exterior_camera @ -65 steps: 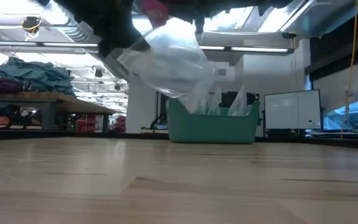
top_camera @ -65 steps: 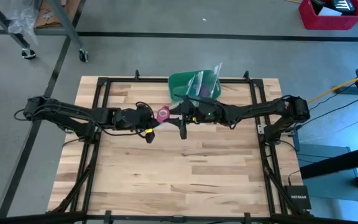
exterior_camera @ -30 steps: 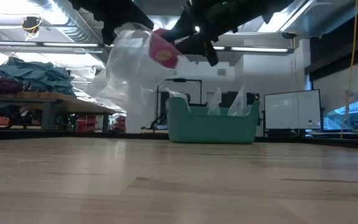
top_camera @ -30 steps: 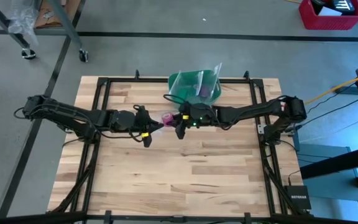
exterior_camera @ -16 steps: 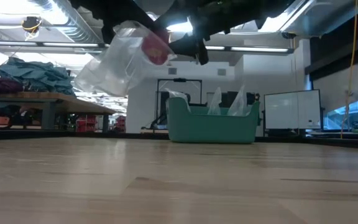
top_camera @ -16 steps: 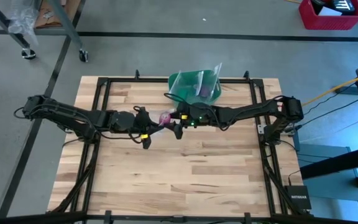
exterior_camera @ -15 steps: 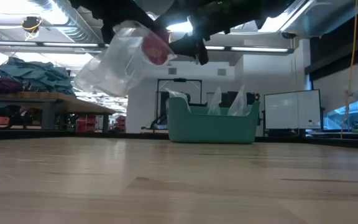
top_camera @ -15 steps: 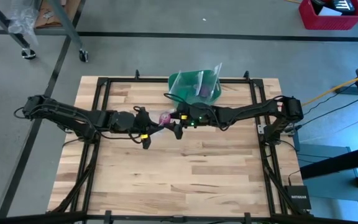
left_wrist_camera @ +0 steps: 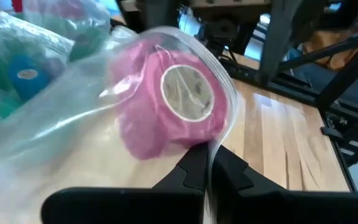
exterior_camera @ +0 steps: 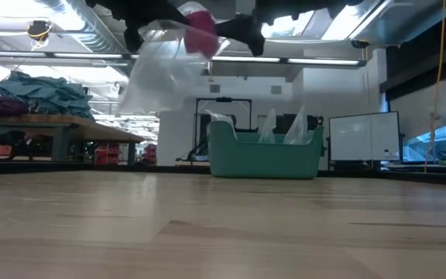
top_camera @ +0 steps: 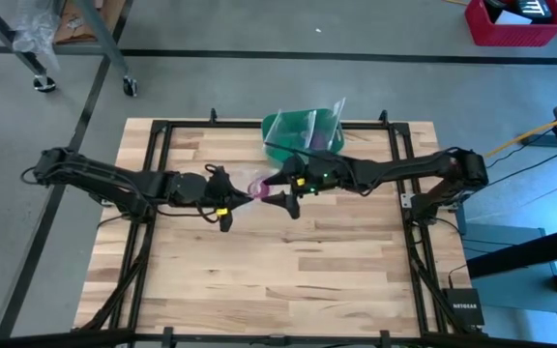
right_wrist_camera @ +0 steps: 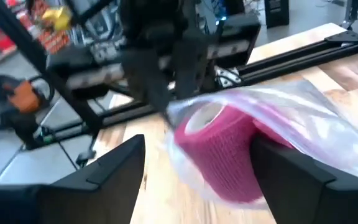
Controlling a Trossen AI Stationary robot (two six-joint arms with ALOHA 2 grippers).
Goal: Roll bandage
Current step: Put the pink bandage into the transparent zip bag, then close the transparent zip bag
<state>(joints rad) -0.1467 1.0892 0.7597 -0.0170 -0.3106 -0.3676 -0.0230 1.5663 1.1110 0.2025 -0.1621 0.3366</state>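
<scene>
The bandage is a small pink roll lying inside a clear plastic bag, close to the bag's mouth. My left gripper is shut on the bag and holds it above the middle of the table. My right gripper comes from the table's right and stands open, one finger on each side of the roll at the bag's mouth. In the low view the bag and the roll hang high above the wood. My left gripper pinches the bag's plastic edge just beside the roll, between its two fingers. The bag is lifted clear of the table with the roll resting inside it. My right gripper's fingers flank the roll; whether they touch it or the plastic, I cannot tell.
A green bowl with more clear bags and a blue roll stands at the table's far edge, just behind the grippers. Black frame rails run along the table's sides. Bare wood lies toward the near edge.
My right gripper has opened around the pink roll and drawn a little toward the table's right. The bag's hanging end has risen and the roll has come down a little, and the bag has swung under my left gripper, which stays shut.
</scene>
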